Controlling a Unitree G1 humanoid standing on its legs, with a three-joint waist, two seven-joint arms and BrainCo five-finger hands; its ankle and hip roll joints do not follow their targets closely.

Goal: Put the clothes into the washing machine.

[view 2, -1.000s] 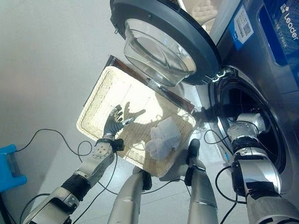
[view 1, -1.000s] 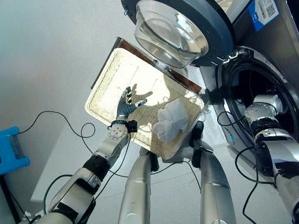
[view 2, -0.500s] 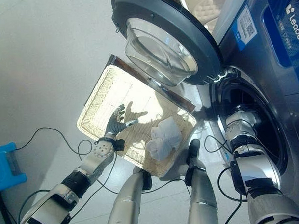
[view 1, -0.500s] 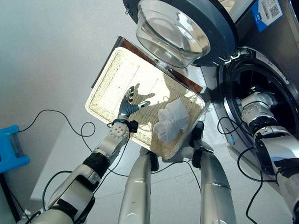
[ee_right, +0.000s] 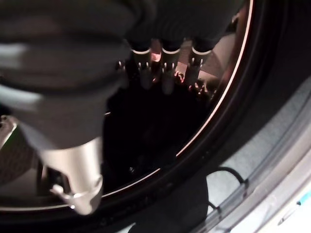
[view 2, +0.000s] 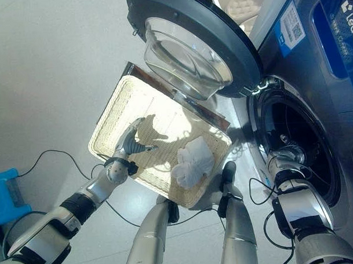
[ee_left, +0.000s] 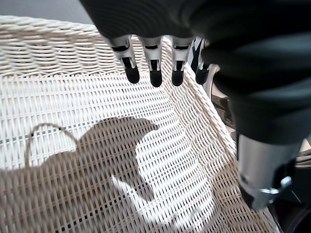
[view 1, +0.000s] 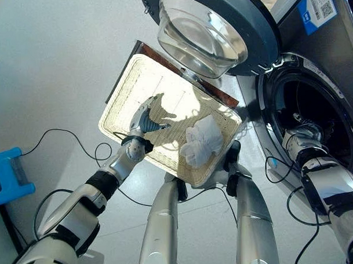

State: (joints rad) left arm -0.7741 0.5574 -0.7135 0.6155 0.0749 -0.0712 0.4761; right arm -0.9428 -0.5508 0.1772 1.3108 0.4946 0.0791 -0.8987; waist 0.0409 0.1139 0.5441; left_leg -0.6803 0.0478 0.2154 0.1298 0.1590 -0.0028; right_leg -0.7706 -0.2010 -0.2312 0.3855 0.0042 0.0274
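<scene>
Clothes [view 1: 203,141]: one crumpled white bundle lies in the wicker basket [view 1: 129,93], at the basket end nearest the washing machine [view 1: 303,98]. From the left eye view I see my left hand [view 1: 142,118] over the basket's bare weave, well apart from the bundle, toward the end away from the machine.

Right eye view: my right hand [view 2: 286,157] sits at the drum opening, beside the swung-open door [view 2: 191,41].

Left wrist view: fingers [ee_left: 153,73] hang straight and relaxed above the weave, holding nothing.

Right wrist view: the right hand [ee_right: 163,63] faces the dark drum; its fingers stand open.

Judgement: the bundle looks light, soft and limp; it will drape and trail. I would gather it from above at its bunched middle, closing fingers and thumb round the folds.
</scene>
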